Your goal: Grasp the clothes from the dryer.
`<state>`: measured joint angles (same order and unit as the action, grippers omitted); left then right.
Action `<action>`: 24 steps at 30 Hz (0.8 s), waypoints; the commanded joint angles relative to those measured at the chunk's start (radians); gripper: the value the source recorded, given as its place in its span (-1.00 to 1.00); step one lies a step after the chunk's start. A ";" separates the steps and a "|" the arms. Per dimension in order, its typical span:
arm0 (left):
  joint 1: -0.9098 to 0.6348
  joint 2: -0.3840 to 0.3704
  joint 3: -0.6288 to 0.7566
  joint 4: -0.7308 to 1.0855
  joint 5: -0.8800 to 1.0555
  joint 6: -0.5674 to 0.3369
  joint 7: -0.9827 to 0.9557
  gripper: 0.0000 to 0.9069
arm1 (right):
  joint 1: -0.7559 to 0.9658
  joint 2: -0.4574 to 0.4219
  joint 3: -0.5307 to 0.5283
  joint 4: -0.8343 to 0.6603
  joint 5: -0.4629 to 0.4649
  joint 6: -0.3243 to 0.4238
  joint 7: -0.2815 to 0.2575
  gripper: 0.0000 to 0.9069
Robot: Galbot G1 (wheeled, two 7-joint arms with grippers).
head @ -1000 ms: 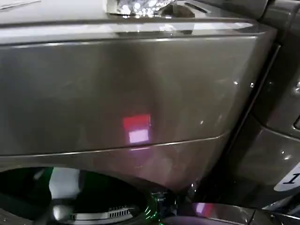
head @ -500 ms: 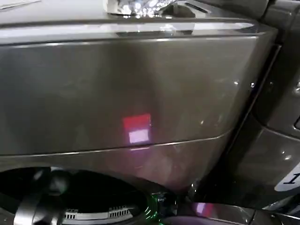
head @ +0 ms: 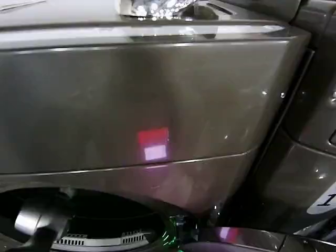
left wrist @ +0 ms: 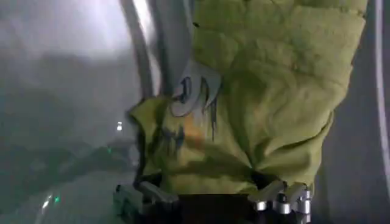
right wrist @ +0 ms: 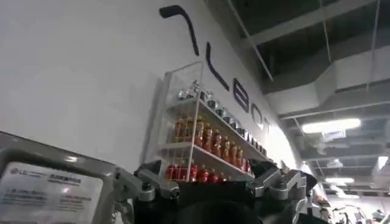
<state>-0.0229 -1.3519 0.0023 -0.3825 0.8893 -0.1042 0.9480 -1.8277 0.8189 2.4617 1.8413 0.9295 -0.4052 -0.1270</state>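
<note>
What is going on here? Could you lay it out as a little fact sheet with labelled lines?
machine: dryer, dark grey-bronze front, small red light on it
drum mouth: dark round opening at the bottom of the head view, with the left arm reaching in
clothes: yellow-green fabric, bunched, with a printed patch
left gripper: inside the drum, fingers on either side of the fabric's lower edge, just starting to close on it
right gripper: idle, open, pointing up toward a white wall
behind right gripper: clear shelf rack of bottles on that wall
</note>
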 commanded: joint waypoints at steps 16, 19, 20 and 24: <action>0.023 -0.009 -0.101 0.015 -0.134 0.017 -0.144 -1.00 | 0.022 0.012 -0.022 0.003 -0.006 0.003 -0.002 1.00; 0.105 0.021 -0.188 -0.085 -0.265 0.058 -0.214 -1.00 | 0.024 0.020 -0.024 0.008 -0.005 0.004 -0.002 1.00; 0.123 0.030 -0.206 -0.124 -0.307 0.068 -0.230 -1.00 | 0.024 0.022 -0.025 0.009 -0.004 0.004 -0.002 1.00; 0.283 0.067 -0.324 -0.409 -0.459 0.154 -0.308 -1.00 | 0.024 0.022 -0.025 0.013 -0.002 0.004 -0.002 1.00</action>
<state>0.0652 -1.3284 -0.1254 -0.4565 0.6996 -0.0499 0.7809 -1.8043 0.8409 2.4364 1.8525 0.9262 -0.4009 -0.1294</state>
